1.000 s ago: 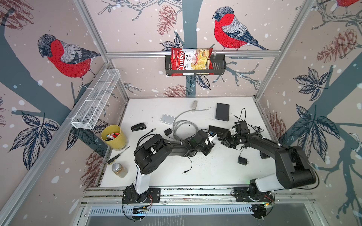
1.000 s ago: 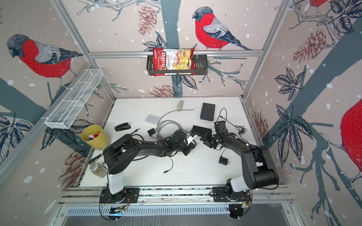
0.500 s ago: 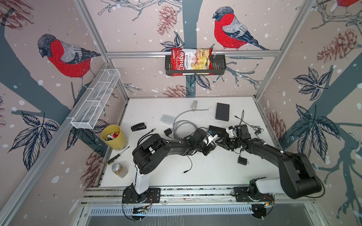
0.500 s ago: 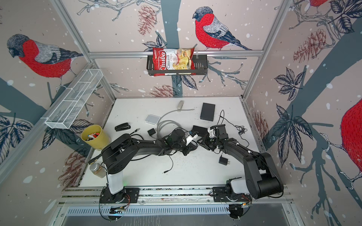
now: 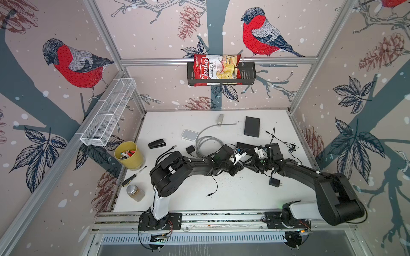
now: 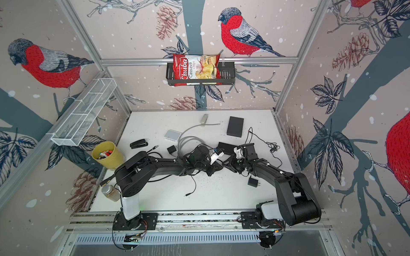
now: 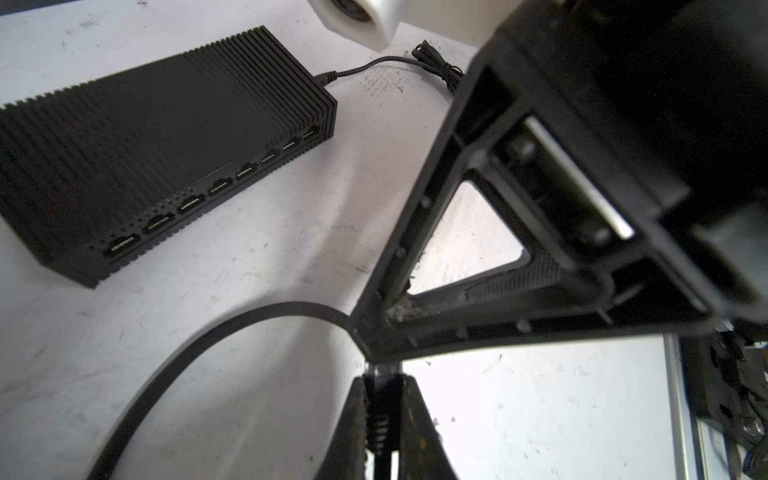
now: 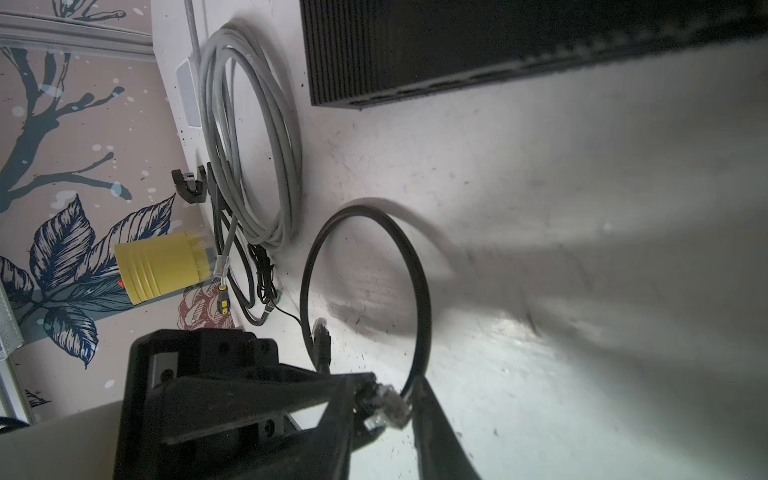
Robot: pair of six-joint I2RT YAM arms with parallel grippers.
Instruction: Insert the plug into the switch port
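The switch (image 7: 145, 145) is a black ribbed box with a row of ports (image 7: 191, 203) along its front, lying flat on the white table; in a top view the switch (image 5: 245, 147) sits just behind the two wrists. My left gripper (image 7: 382, 376) is shut on the black boot of the plug (image 7: 380, 399). The clear plug (image 8: 386, 409) tip pokes out between the fingers of my right gripper (image 8: 388, 386), whose jaws stand narrowly apart around it. The black cable (image 8: 415, 270) loops over the table. Both grippers meet in front of the switch, a short way from the ports.
A coiled grey cable (image 5: 206, 141), a white box (image 5: 189, 134) and a flat black box (image 5: 251, 126) lie behind. A power adapter (image 5: 274, 182) and thin black lead (image 5: 213, 186) lie in front. Yellow cup (image 5: 128, 155), stapler (image 5: 157, 144), screwdriver (image 5: 133, 177) and jar (image 5: 135, 192) stand left.
My right gripper has come in toward the left one and its jaws have narrowed around the plug tip. The left gripper keeps its hold and has shifted slightly.
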